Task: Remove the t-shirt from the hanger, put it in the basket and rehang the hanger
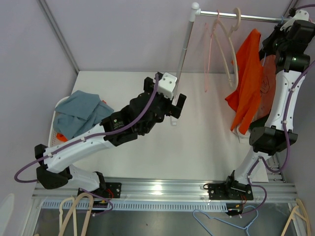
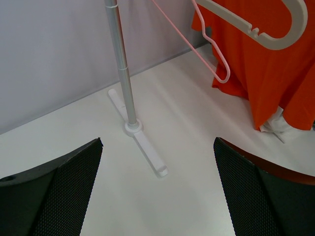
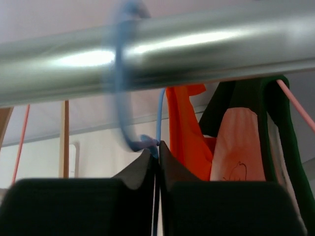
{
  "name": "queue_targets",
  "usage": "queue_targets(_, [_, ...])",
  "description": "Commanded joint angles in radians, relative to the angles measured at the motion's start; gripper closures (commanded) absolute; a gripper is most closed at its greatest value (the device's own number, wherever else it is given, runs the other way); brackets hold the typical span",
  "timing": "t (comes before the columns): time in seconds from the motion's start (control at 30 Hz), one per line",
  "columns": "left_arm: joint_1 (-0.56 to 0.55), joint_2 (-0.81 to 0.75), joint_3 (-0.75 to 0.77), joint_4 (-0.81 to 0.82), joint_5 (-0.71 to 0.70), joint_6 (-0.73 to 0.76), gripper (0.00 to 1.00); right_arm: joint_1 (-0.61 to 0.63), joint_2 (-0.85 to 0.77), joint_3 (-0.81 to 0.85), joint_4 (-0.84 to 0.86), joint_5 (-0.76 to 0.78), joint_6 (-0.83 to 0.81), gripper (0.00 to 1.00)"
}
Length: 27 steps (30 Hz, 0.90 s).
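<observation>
Overhead, an orange t-shirt [image 1: 248,83] and a dark green garment with a salmon panel hang below the right end of the rail [image 1: 256,17]. The right pincer [image 1: 287,20] is raised to that same end, its fingers hidden from above. Two bare hangers, a pink wire hanger [image 1: 212,49] and a cream plastic hanger [image 1: 227,49], hang further left along the rail. The left pincer [image 1: 176,112] hovers over the table [image 1: 206,147], well away from the rail, fingers wide apart and holding nothing.

From the left wrist, the same two bare hangers and the t-shirt show under the rail, right of the rack post [image 2: 123,73].

From the right wrist, the fingers are pressed together on the neck of a blue hanger [image 3: 120,98], just under its hook on the rail, which makes at least four hangers there, with another pink one in the green garment. The step in hand looks like taking the loaded hanger down. Next, the hook must rise clear of the rail, and then the free pincer can pull the shirt off.
</observation>
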Motion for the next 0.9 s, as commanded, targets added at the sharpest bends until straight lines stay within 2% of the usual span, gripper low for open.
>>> queue_targets(0.0, [-0.009,0.011,0.036,0.024,0.003,0.014,0.00,-0.004,-0.007,0.031,0.077,-0.018,0.011,1.00])
queue_targets(0.17, [-0.015,0.014,0.027,0.030,0.014,0.014,0.00,-0.005,-0.071,-0.049,0.173,-0.031,0.010,1.00])
queue_targets(0.37, [-0.048,0.007,-0.026,0.084,0.002,0.062,0.00,-0.010,-0.040,0.121,0.121,-0.071,0.023,1.00])
queue_targets(0.53, [-0.084,-0.029,-0.118,0.170,-0.015,0.086,0.01,-0.004,-0.197,-0.047,0.209,-0.084,0.023,1.00])
queue_targets(0.7, [-0.093,-0.058,-0.151,0.193,-0.010,0.073,0.00,0.011,-0.263,-0.072,0.065,-0.021,0.031,1.00])
queue_targets(0.87, [-0.147,-0.092,-0.230,0.312,-0.023,0.157,0.00,0.117,-0.439,-0.293,0.046,0.189,0.103,1.00])
